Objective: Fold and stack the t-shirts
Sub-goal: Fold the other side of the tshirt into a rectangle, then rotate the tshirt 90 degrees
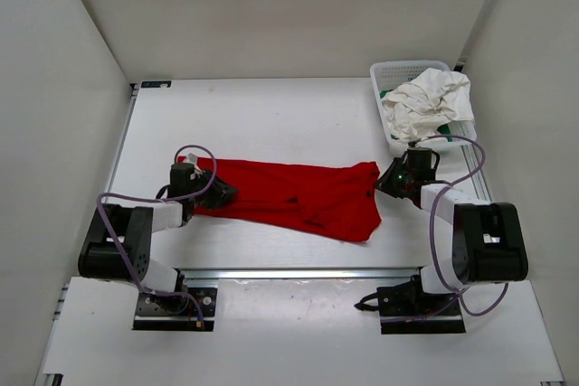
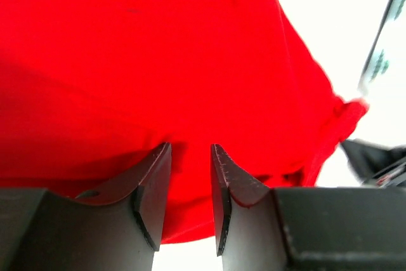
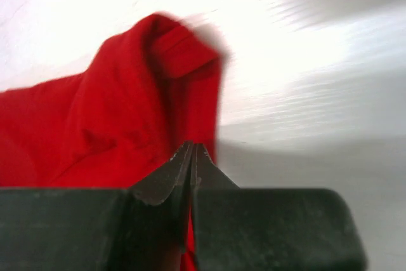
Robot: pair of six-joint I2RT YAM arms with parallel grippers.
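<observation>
One desk (image 1: 271, 115) carries one red t-shirt (image 1: 298, 192) and one white mesh basket (image 1: 389, 71). In the basket: one white t-shirt (image 1: 425, 101), plus slivers of one green t-shirt (image 1: 442, 129). Two robot arms: left arm (image 1: 127, 237), right arm (image 1: 484, 241).

— Seen from above, what can't you make out?
— The green t-shirt (image 1: 442, 127) shows only as a sliver. The white t-shirt (image 1: 425, 101) heaped on it hides the rest, and also the near half of the basket (image 1: 403, 65).
— And the left gripper (image 1: 228, 193)?
— Too small and dark from up there. In its wrist view the red t-shirt (image 2: 158, 61) runs off the top and left edges. I can't tell whether the fingers (image 2: 155, 188) pinch the cloth or just stand before it.
— The right wrist view?
— Blurred. The shirt's far fold smears, the table (image 3: 330, 93) is streaks, and the right gripper (image 3: 190, 150) covers the shirt's near edge.
</observation>
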